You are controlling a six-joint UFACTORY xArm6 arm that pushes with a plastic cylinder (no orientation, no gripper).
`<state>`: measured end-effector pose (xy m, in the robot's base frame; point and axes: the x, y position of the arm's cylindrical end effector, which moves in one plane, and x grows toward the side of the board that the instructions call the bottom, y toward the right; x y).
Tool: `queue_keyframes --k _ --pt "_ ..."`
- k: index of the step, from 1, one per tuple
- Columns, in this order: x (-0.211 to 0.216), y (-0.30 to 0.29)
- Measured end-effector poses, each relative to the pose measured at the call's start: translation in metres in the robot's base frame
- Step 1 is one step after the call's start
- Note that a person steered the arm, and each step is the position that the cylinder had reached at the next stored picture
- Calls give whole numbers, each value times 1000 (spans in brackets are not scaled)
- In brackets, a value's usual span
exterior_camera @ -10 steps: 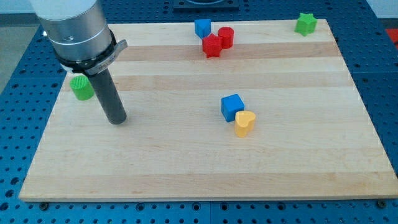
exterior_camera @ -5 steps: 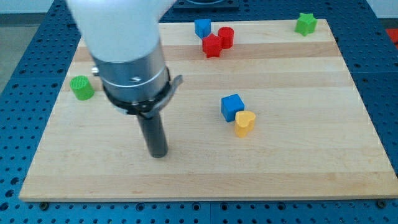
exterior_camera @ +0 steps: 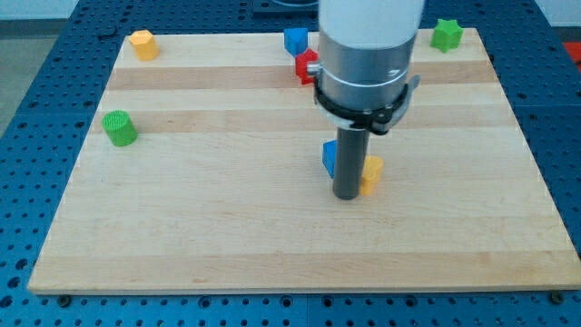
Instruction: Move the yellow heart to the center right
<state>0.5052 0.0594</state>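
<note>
The yellow heart [exterior_camera: 371, 173] lies on the wooden board [exterior_camera: 227, 218] a little right of the middle, partly hidden by my rod. My tip [exterior_camera: 346, 194] stands at the heart's left side, close against it; I cannot tell if they touch. A blue cube [exterior_camera: 329, 156] sits just above and left of the heart, mostly hidden behind the rod.
A green cylinder [exterior_camera: 119, 128] sits at the left edge. An orange block [exterior_camera: 142, 43] is at the top left. A blue block [exterior_camera: 295, 40] and a red block [exterior_camera: 305, 66] are at the top middle, partly hidden by the arm. A green star [exterior_camera: 446, 34] is at the top right.
My tip has swept from the board's left side to the right and now stands beside the yellow heart. The heart has shifted slightly to the right and back; the blue cube has not visibly moved.
</note>
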Motion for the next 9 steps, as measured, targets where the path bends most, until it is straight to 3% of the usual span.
queue_keyframes --k 3,9 --pt "-33 59" --pt "-75 70"
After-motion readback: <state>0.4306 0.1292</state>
